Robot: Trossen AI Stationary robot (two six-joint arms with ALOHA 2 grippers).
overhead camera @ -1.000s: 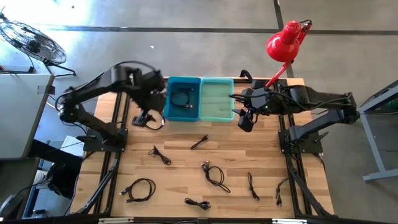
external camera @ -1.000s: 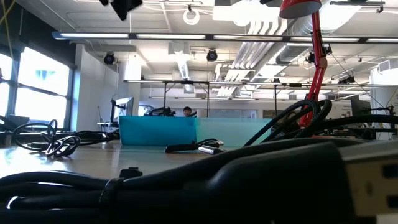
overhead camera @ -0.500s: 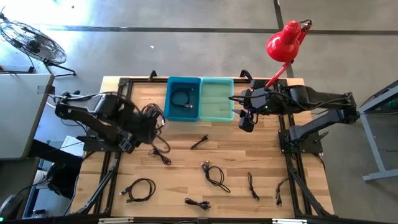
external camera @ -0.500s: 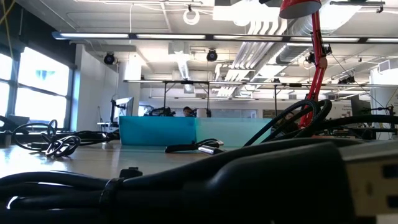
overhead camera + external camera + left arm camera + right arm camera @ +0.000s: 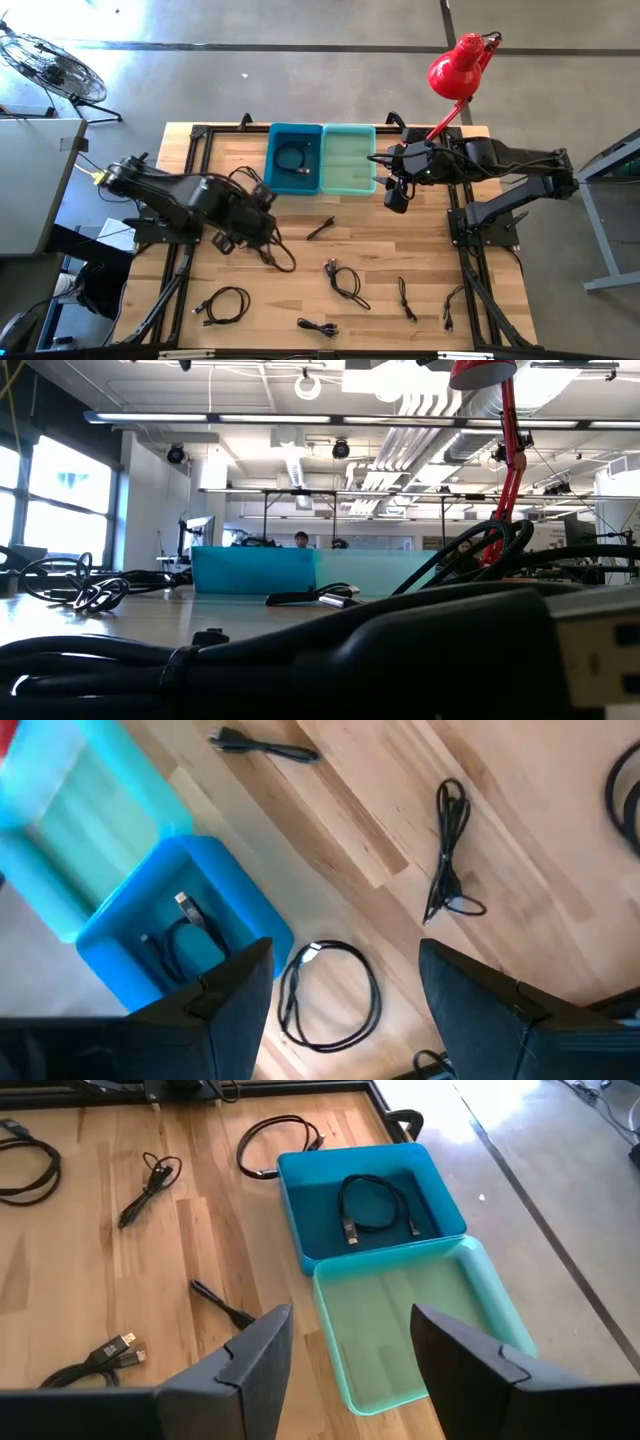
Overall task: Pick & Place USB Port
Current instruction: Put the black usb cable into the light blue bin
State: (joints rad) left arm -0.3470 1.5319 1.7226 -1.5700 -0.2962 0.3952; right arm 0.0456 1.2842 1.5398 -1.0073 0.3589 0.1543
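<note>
1. Two bins sit side by side, touching, at the far edge of the wooden table (image 5: pixel 400 250): a blue bin (image 5: pixel 295 158) on the left and a pale green bin (image 5: pixel 349 158) on the right.
2. The blue bin holds one coiled black cable (image 5: pixel 375 1207), its plug ends lying on the bin floor. The green bin shows only its bare floor.
3. Eight loose cables lie on the table top: a looped cable (image 5: pixel 268 247) and a bundled one by the left arm, a short straight cable (image 5: pixel 320 229) near the middle, a bundled cable (image 5: pixel 345 281) nearer the front, a coiled cable (image 5: pixel 226 305) front left, a small one (image 5: pixel 318 327) at the front edge, and two thin ones (image 5: pixel 405 298) (image 5: pixel 450 308) front right.
4. The left gripper (image 5: pixel 240 240) hangs over the looped cable, fingers spread and holding nothing; the wrist view shows that loop (image 5: pixel 330 995) between its fingers (image 5: pixel 235 990).
5. The right gripper (image 5: pixel 396 195) waits just beside the green bin's right wall, fingers apart, empty.
</note>
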